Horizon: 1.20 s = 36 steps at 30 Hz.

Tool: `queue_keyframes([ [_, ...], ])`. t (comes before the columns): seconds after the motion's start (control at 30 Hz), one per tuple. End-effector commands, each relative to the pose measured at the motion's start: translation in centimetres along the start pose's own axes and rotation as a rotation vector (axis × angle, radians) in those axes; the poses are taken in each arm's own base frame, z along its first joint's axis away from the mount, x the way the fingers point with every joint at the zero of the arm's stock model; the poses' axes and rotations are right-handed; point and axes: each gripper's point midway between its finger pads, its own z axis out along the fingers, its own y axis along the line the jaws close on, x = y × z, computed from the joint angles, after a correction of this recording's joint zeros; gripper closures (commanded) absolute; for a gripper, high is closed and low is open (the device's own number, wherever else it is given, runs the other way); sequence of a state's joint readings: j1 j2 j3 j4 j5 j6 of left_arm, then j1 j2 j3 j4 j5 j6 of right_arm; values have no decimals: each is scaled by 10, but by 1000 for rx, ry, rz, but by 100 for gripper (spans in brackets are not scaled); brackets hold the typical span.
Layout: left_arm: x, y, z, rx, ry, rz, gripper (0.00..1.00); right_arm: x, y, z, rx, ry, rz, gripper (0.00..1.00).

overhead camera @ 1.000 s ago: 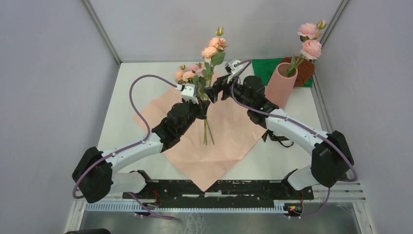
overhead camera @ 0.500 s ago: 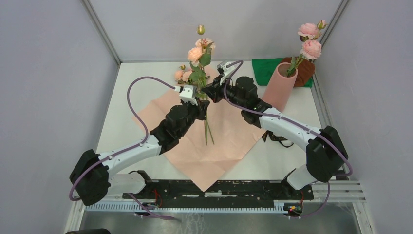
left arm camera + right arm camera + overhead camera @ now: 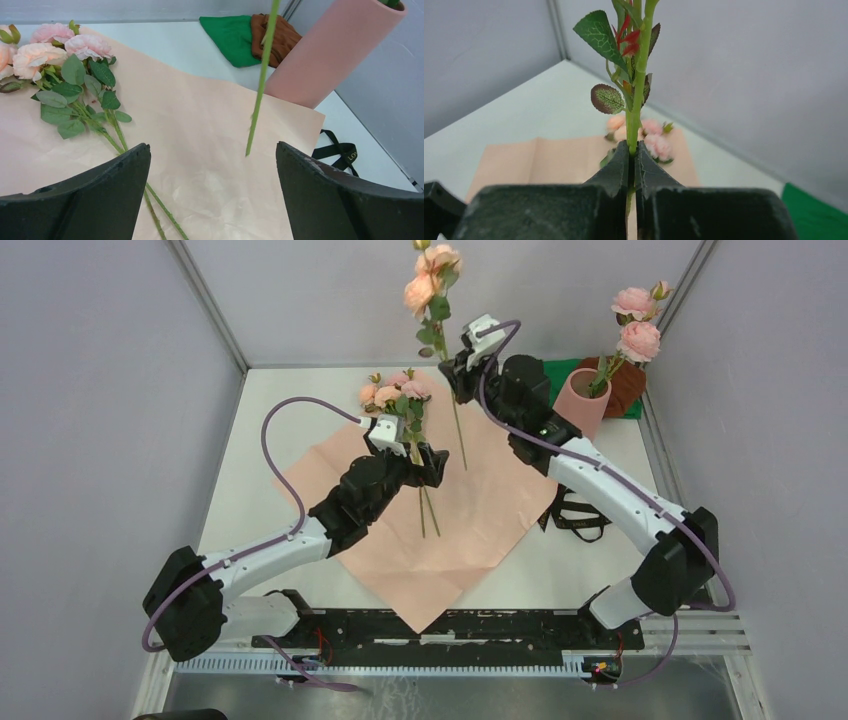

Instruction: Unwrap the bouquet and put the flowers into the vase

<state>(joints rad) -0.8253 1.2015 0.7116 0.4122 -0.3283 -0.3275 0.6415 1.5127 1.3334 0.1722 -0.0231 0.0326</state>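
One rose stem [image 3: 636, 100] pinched upright in my right gripper [image 3: 457, 368], jaws clamped on it, held high above the pink wrapping paper [image 3: 480, 510], my left gripper [image 3: 425, 462] spread wide and empty over the other flowers [image 3: 395, 395] lying there, vase [image 3: 580, 400] at far right beside a green cloth [image 3: 545, 375]

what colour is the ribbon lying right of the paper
Black ribbon, with small gold lettering; clearest in the left wrist view.
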Motion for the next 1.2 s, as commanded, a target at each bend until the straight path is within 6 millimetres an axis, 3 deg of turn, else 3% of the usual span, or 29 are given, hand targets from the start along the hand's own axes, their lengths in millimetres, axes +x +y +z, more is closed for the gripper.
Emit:
queue_keyframes([
  [0.0,-15,-6,-1,18,-39,-7,0,-106,-56,-27,172,-192,-116,100],
  [0.23,-5,-2,6,-11,-6,-1,0,-186,-127,-77,364,-346,-188,100],
  [0.4,1,-2,10,-13,11,16,0,-208,-169,-102,490,-386,-237,100],
  [0.6,5,-1,13,-17,18,26,0,-208,-202,-104,553,-371,-252,100],
  [0.9,7,6,14,-53,16,36,0,-218,-231,-131,629,-393,-262,100],
  [1.03,8,6,16,-52,20,36,0,-206,-239,-137,641,-376,-254,100],
  [1.17,9,6,16,-54,20,33,0,-171,-243,-137,639,-331,-228,100],
])
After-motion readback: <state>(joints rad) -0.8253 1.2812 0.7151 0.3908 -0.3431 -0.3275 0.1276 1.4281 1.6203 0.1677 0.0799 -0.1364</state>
